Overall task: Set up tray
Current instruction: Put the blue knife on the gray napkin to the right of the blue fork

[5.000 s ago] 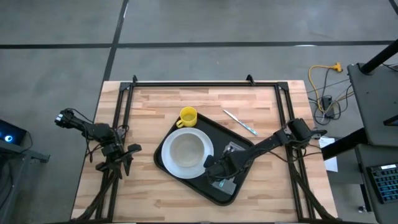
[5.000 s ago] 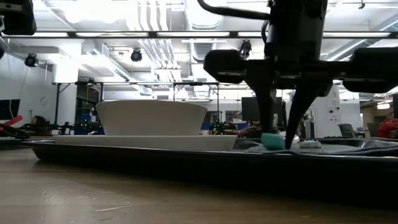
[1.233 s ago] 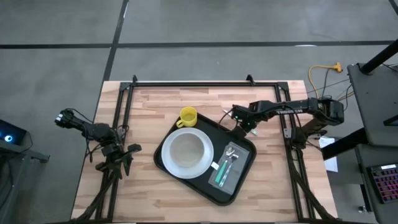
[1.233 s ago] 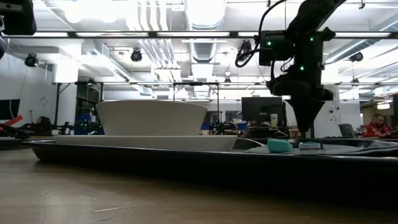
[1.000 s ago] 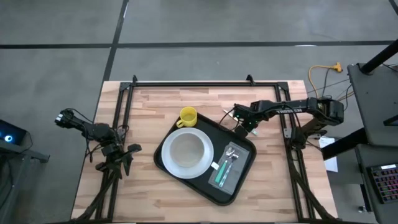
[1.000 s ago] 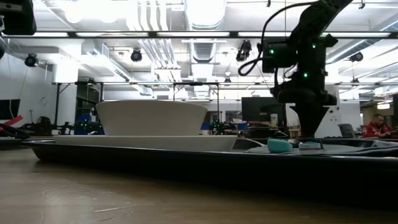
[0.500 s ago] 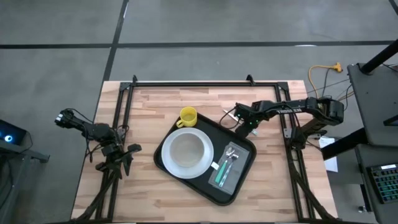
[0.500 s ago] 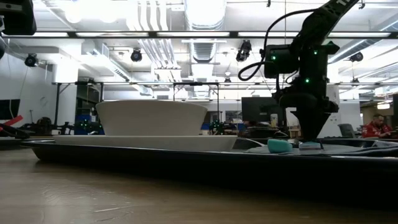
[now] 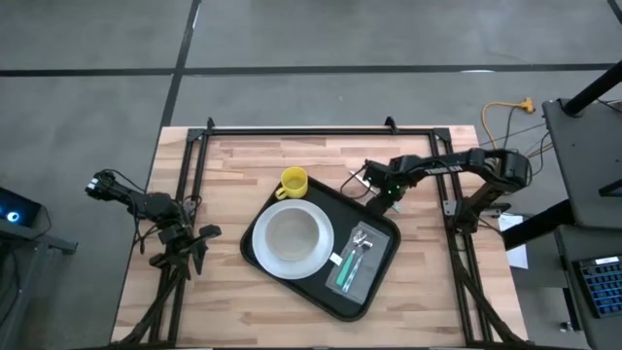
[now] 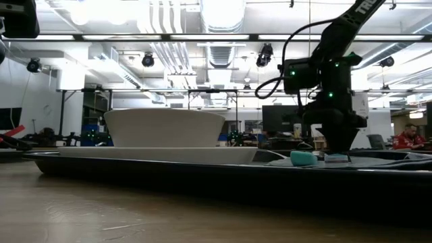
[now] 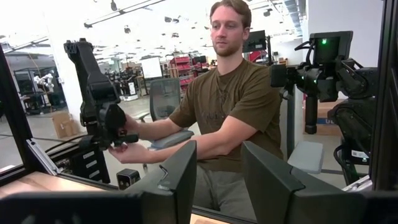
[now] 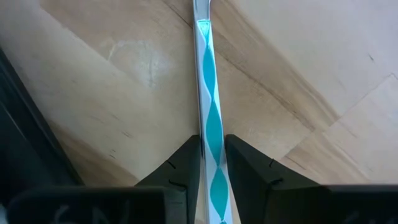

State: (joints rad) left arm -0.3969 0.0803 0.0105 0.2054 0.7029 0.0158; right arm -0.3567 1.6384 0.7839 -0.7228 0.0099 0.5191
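Now | right end effector (image 12: 211,163) pinching slim teal-and-white wavy utensil handle (image 12: 209,118) | bare wood table (image 12: 124,93)

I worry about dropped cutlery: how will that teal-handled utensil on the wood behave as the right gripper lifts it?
The utensil looks thin, rigid and probably light. Its glossy handle may slip or pivot between the right gripper fingers, which flank one end only. Lying flat, it seems unlikely to roll.

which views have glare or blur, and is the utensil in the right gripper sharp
Low view: ceiling lights flare white, and the near tray rim and table are soft. Left wrist view: bright washed-out background behind the person. Right wrist view: the teal-patterned utensil handle is sharp between the right gripper fingers, which look blurred. High view: even light, no glare.
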